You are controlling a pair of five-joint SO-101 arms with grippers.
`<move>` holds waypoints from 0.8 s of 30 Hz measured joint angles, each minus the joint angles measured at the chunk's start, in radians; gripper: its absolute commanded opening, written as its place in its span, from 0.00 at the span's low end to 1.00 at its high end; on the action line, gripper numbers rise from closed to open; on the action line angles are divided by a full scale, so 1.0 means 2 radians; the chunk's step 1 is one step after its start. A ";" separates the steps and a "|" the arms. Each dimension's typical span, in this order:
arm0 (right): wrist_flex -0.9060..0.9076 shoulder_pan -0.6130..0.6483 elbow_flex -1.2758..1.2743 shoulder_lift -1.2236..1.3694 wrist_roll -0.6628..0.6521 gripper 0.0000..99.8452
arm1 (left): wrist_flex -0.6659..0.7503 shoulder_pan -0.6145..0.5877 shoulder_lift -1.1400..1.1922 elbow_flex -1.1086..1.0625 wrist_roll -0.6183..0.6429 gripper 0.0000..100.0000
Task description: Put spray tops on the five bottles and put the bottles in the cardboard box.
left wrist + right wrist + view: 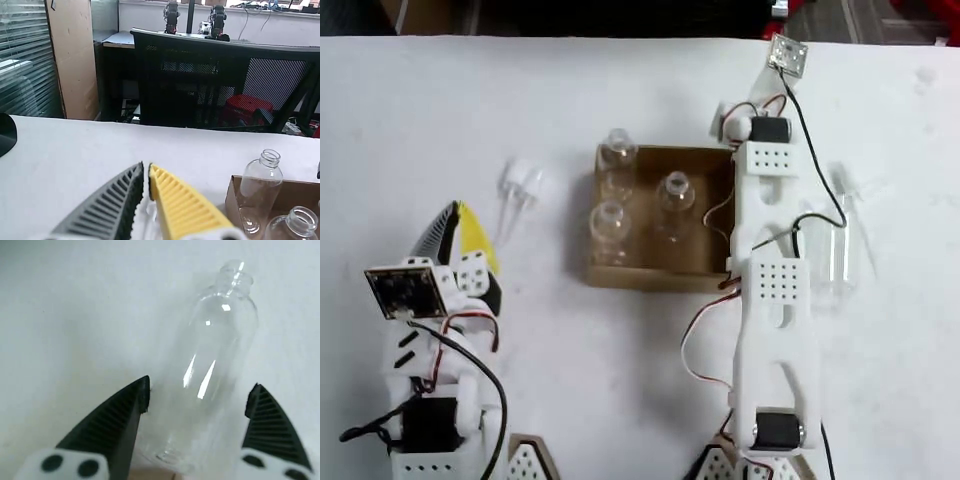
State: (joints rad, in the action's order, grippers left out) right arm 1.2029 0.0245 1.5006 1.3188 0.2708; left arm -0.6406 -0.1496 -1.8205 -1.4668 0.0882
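Three clear bottles without tops stand upright in the cardboard box (pixel 660 276): one at its back left corner (pixel 617 150), one in front of it (pixel 607 224), one in the middle (pixel 673 194). Another clear bottle (pixel 210 355) lies on its side on the table, right of the box (pixel 835 252), and one more between the fingers of my open right gripper (pixel 200 388). Clear spray tops (pixel 520 184) lie left of the box. My left gripper (pixel 457 212) (pixel 146 172), grey and yellow, is shut on nothing just short of them. From the left wrist I see the box (pixel 234 200) and two bottles (pixel 260 192) (pixel 296 227).
The right arm (pixel 770 250) stretches along the box's right side. What looks like one more clear spray top (pixel 850 185) lies beyond the bottle lying right of the box. A black mesh chair (pixel 225 80) stands behind the table's far edge. White tabletop stretches around the box.
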 measured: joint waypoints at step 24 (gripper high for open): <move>0.092 -0.063 0.049 -0.001 0.025 0.03 | 0.000 0.000 0.000 0.000 0.000 0.02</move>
State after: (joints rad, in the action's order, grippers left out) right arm 1.3871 -0.1013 1.5988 1.3172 0.3199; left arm -0.6406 -0.1496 -1.8205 -1.4668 0.0882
